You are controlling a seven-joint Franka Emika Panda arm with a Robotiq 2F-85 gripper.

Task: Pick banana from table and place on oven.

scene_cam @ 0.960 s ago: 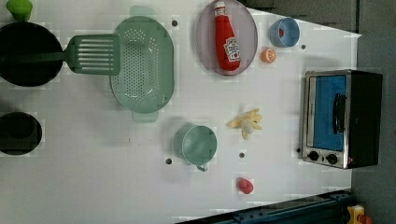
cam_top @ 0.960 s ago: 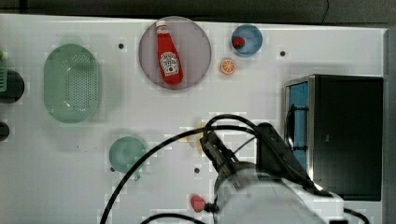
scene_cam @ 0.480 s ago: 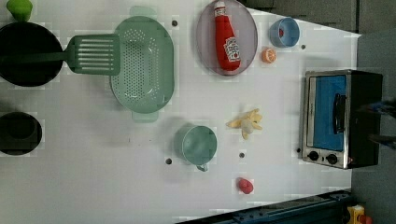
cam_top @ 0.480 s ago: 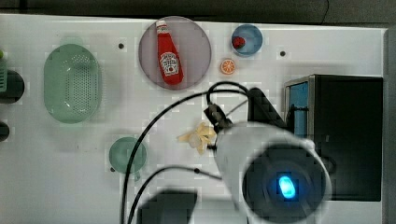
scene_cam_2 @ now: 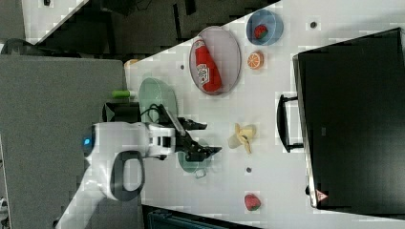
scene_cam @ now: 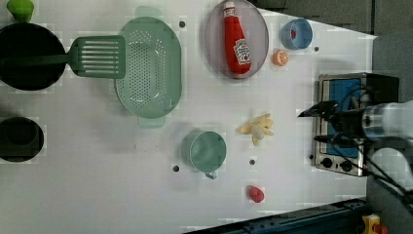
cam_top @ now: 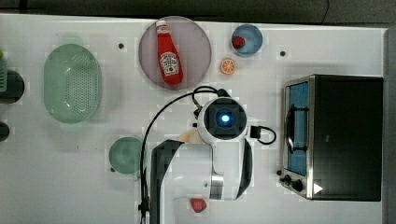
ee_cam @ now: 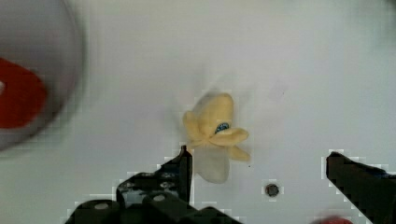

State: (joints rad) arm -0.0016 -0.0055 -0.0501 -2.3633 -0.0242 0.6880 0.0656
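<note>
The end effector (scene_cam_2: 203,138) is hovering with its fingers (ee_cam: 180,170) spread wide, nothing between them, above the white counter (scene_cam: 122,185). The peeled banana (scene_cam: 256,129) is lying on the counter near the toaster oven (scene_cam: 346,122), in front of its glass door. Farther from the oven, a Heinz ketchup bottle (cam_top: 169,56) is resting on a round plate (cam_top: 196,46).

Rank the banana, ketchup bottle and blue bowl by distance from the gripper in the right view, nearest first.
From the gripper:
1. Banana, just to the right view's right.
2. Ketchup bottle, above on the plate.
3. Blue bowl, far upper right.
</note>
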